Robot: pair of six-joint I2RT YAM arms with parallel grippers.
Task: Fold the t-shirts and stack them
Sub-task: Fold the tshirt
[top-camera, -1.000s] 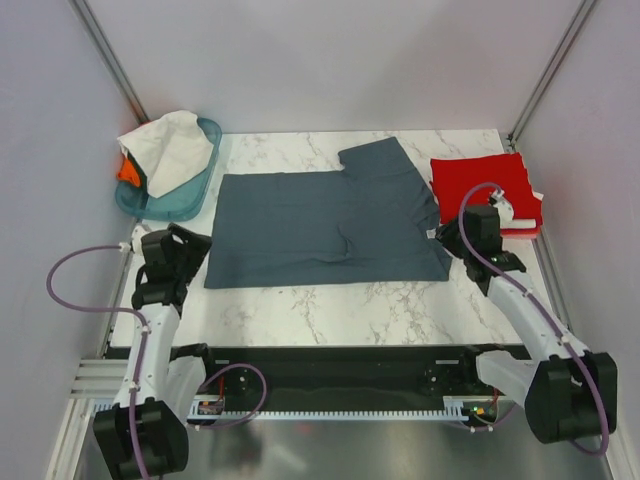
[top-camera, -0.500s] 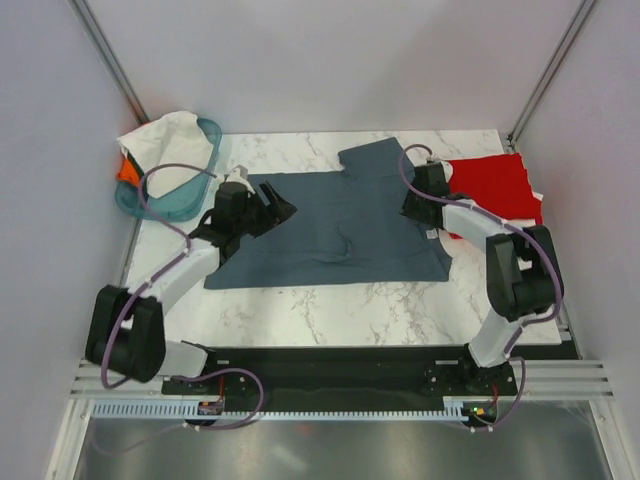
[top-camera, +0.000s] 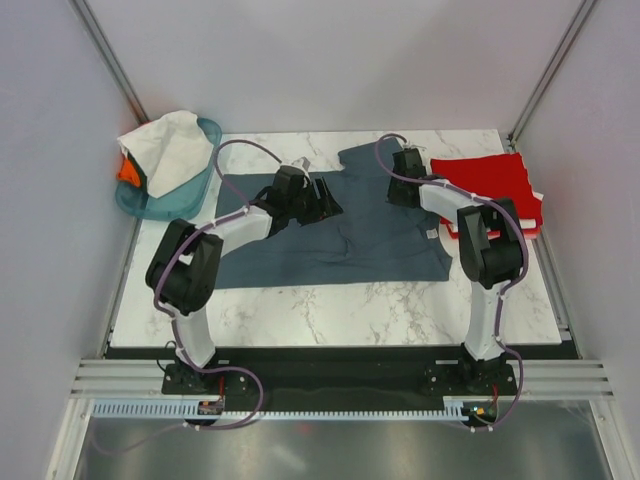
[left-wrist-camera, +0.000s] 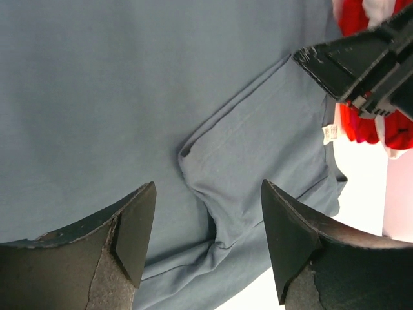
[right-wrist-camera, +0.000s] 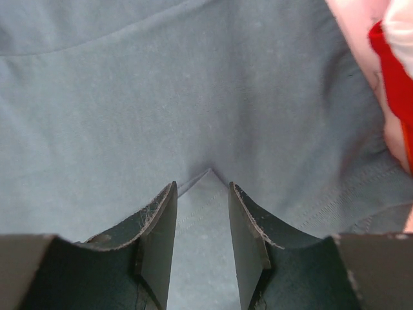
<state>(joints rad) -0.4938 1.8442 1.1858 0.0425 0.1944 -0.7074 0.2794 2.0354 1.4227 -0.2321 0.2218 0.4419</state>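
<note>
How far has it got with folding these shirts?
Done: a red shirt lies folded at the right. In hand: the blue-grey shirt lies spread out, with the left gripper and right gripper open above it, nothing pinched. Left: folding and stacking it, then the white shirt and orange shirt in the basket.

One blue-grey shirt [top-camera: 340, 250], one red shirt [top-camera: 492, 178], one white shirt [top-camera: 168, 150], one orange shirt [top-camera: 127, 172], one basket [top-camera: 160, 208].

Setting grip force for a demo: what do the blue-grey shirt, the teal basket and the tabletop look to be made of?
Blue-grey shirt: soft matte knit cloth, probably cotton jersey; it creases and shows stitched hems. Teal basket: smooth, slightly see-through plastic, judging by its sheen. Tabletop: white with grey veins, marble-look, possibly laminate.
</note>
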